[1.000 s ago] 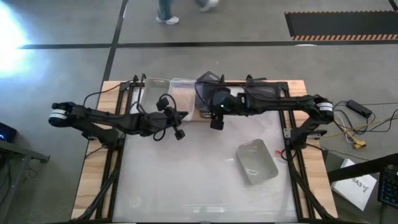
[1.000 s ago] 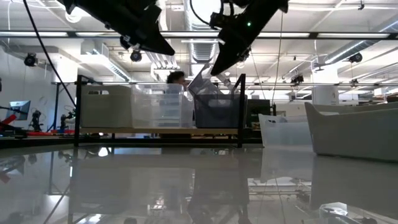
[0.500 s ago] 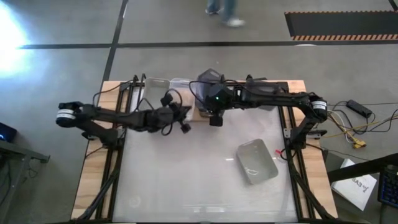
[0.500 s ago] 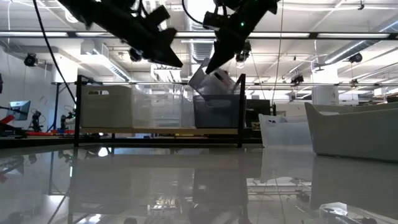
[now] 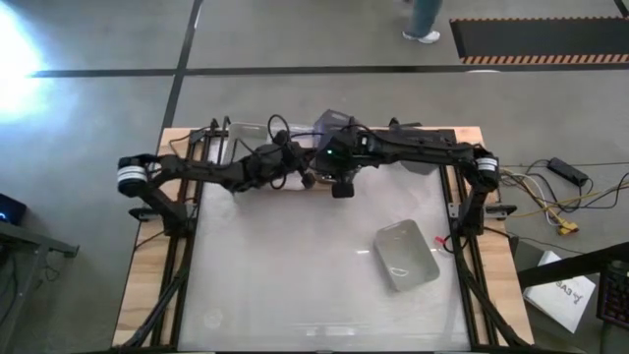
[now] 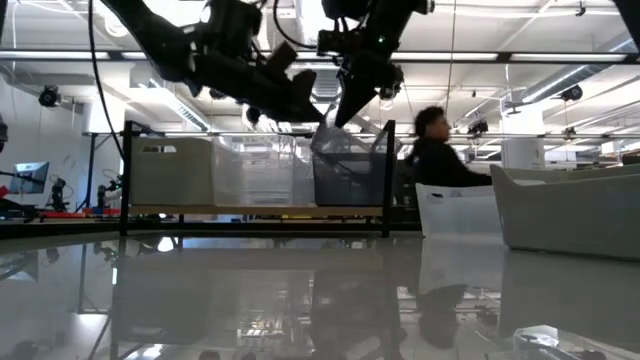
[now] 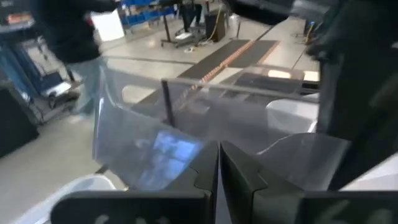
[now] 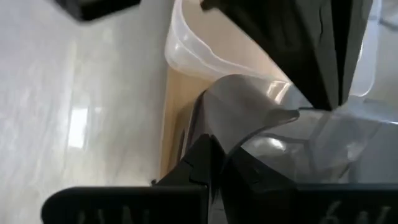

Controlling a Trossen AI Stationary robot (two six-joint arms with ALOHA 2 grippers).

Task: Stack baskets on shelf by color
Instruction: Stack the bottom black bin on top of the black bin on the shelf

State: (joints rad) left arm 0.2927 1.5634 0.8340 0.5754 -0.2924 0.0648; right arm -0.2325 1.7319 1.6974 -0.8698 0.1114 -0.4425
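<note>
The dark grey basket (image 6: 345, 150) hangs pinched by its wall in the closed jaws of the right gripper (image 5: 332, 169), directly over the dark basket already standing at the right end of the shelf (image 6: 255, 211); half a second ago it was tipped steeply with one corner high, and now it sits lower but still clearly tipped, its base entering the basket beneath. That suggests the nesting is almost done and release is near. The right wrist view shows the two dark fingers (image 8: 205, 162) pressed together on the smoky plastic, with the wooden plank and a clear basket (image 8: 205, 43) just beyond. The left gripper (image 5: 300, 177) has meanwhile travelled from about the shelf's middle to just beside the held basket; its jaws look closed on nothing, tips nearly touching the translucent wall seen in its wrist view, perhaps to steady or press it down. Both arms reach level across the bench (image 5: 295, 285) toward the shelf from opposite sides, wrists bent downward. A whitish basket (image 5: 404, 254) lies alone well in front of the shelf, still to be stacked.
</note>
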